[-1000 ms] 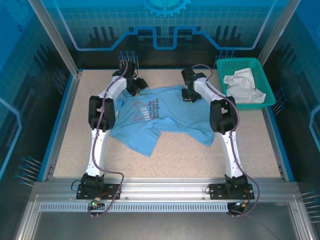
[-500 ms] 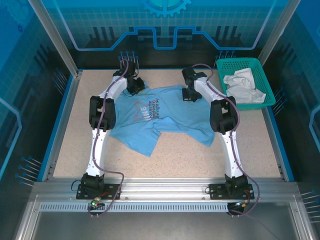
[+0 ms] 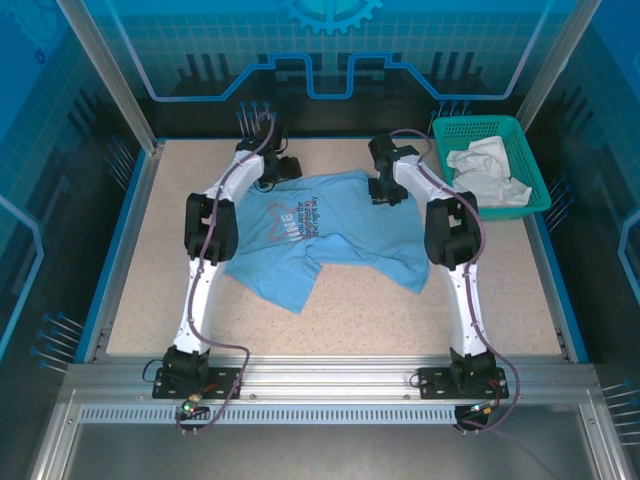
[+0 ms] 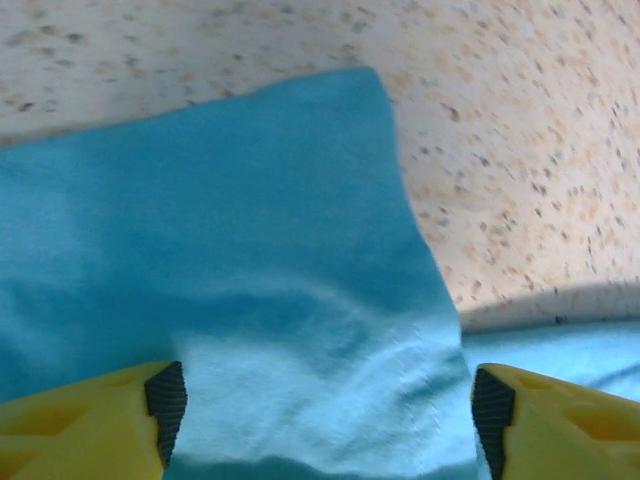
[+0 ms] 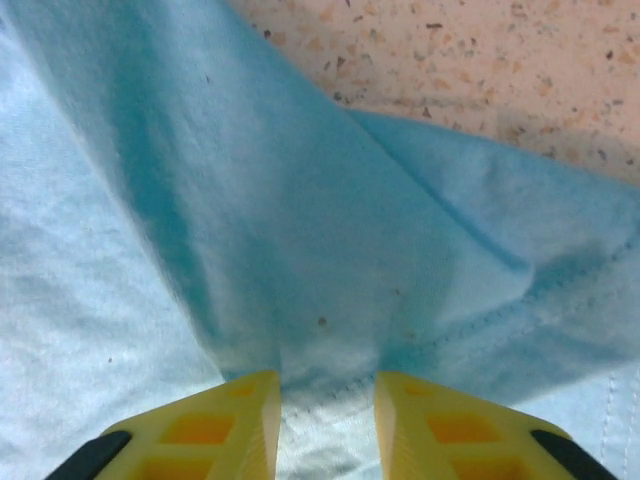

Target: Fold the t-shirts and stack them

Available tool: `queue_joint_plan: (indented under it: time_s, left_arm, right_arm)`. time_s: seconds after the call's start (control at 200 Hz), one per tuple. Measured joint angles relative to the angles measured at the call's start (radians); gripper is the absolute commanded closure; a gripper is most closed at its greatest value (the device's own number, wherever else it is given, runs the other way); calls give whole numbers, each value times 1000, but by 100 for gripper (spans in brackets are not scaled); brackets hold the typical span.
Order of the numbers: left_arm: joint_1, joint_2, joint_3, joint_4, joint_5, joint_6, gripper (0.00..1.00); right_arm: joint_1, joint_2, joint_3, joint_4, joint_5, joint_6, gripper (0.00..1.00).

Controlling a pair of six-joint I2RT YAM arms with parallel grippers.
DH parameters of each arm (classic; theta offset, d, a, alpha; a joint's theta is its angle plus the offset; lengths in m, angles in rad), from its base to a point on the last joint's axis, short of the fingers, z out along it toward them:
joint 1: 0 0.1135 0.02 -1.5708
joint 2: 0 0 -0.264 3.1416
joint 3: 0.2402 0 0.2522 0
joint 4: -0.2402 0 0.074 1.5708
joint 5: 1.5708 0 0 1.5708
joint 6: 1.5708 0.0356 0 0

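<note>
Seeing light blue t-shirt (image 3: 340, 235) spread out, rumpled, centre frame on speckled surface (image 3: 400, 310). White t-shirt (image 3: 487, 172) bunched in teal basket (image 3: 478, 121), upper right. Left claw (image 4: 325, 405) wide apart over shirt's upper-left edge. Right claw (image 5: 327, 420) at upper-right edge, narrow gap with cloth in it; cannot tell if pinching.

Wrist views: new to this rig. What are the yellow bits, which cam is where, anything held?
Two robot arms bolted at the near table edge. Top view looks down from behind them; each wrist view rides an arm, the yellow bits being its fingers. On the table lies a rumpled blue shirt; a white shirt sits in the basket. Left gripper: wide open over a shirt edge, holding nothing. Right gripper: narrow gap, a fabric fold running into it; pinched or not, I can't tell.
</note>
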Motion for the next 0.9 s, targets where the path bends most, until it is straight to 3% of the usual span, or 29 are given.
queue_joint_plan:
  time_s: [0.185,0.385,0.555,0.72,0.9]
  left_arm:
    - [-55,23,55,-22,-49,52,28]
    - [-89,41,68,-48,-112,83,33]
    - [-96,61,68,-73,-158,113,32]
    - [-111,65,67,-79,-198,145,53]
    - [-125,65,67,-85,-214,157,66]
  right_arm:
    - [0,-13,-24,10,-2,-2,64]
    - [0,-13,-35,10,-11,-11,74]
    - [-1,-13,-44,10,-27,-12,77]
    - [-3,-13,-48,10,-44,-12,87]
    - [-11,-14,-50,16,-54,-6,98]
